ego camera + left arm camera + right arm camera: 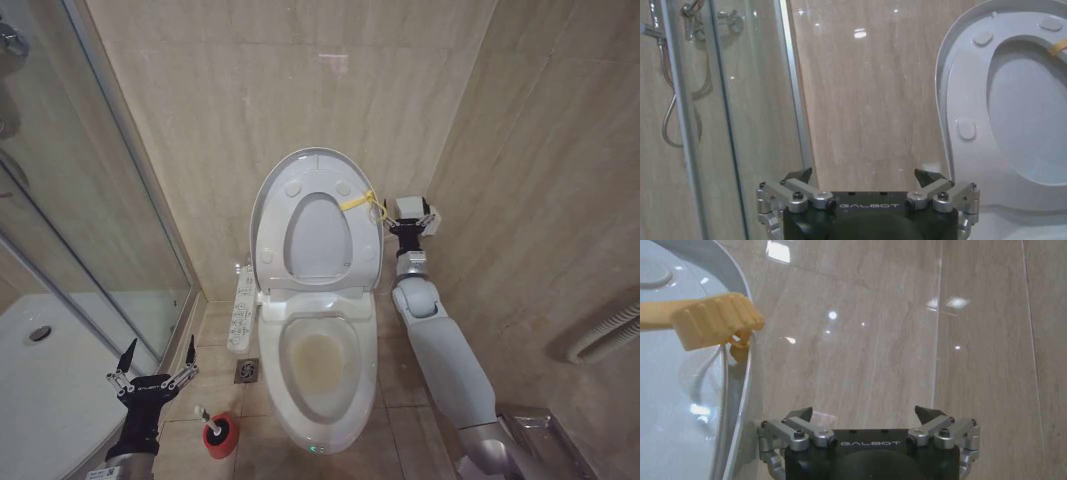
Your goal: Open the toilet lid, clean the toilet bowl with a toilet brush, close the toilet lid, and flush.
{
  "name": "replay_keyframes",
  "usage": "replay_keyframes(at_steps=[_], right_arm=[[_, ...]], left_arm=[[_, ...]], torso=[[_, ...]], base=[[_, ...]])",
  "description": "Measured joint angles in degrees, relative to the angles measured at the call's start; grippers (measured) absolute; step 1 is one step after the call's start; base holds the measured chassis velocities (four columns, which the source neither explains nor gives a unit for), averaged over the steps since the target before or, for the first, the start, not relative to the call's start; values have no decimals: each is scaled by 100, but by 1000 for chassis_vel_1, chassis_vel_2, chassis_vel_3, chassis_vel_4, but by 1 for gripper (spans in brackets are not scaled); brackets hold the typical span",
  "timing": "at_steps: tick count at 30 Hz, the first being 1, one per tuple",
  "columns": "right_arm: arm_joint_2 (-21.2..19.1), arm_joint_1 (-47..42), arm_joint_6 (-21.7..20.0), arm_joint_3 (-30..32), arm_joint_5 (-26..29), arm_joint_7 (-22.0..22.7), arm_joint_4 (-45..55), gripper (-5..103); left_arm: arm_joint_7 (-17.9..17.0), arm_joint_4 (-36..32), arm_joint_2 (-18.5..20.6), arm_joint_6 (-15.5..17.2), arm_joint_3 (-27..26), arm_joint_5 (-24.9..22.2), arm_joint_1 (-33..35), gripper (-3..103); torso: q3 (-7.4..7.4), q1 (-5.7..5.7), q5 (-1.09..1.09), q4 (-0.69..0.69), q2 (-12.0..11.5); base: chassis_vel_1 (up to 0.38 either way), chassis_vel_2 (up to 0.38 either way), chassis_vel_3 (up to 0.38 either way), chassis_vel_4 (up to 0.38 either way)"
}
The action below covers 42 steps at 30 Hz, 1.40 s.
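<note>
The toilet lid (316, 155) stands raised against the wall, with the white seat ring (274, 240) up in front of it. A yellow tie (358, 202) hangs at the ring's right edge. Below them the toilet bowl (272, 350) lies uncovered, with yellowish water inside. The toilet brush (204, 413) stands in its red cup (221, 438) on the floor left of the bowl. My left gripper (152, 372) hovers open just left of and above the brush. My right gripper (412, 214) is open beside the lid's right edge, close to the yellow tie (713, 322).
A long white button panel (243, 305) runs along the bowl's left side, above a floor drain (247, 371). The glass shower door (120, 200) and white shower tray (45, 380) close off the left. A beige tiled wall and a ribbed hose (605, 335) are on the right.
</note>
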Motion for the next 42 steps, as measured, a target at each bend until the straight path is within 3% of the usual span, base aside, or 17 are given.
replay_keyframes(at_steps=[13,24,34,42], right_arm=[[-516,-671,32,-193,170,1,673,100],[-1051,-2113,9,208,549,-118,1702,100],[-1213,-2996,-36,735,665,-31,2384,100],[-1185,-3974,-374,971,1018,378,3202,100]], left_arm=[[0,0,0,0,0,0,0,100],[0,0,0,0,1,0,0,100],[0,0,0,0,0,0,0,100],[0,0,0,0,0,0,0,100]], torso=[[0,-1,0,8,1],[2,1,3,20,-1],[1,1,2,12,-1],[1,1,1,9,-1]], base=[[0,0,0,0],[0,0,0,0],[0,0,0,0],[0,0,0,0]])
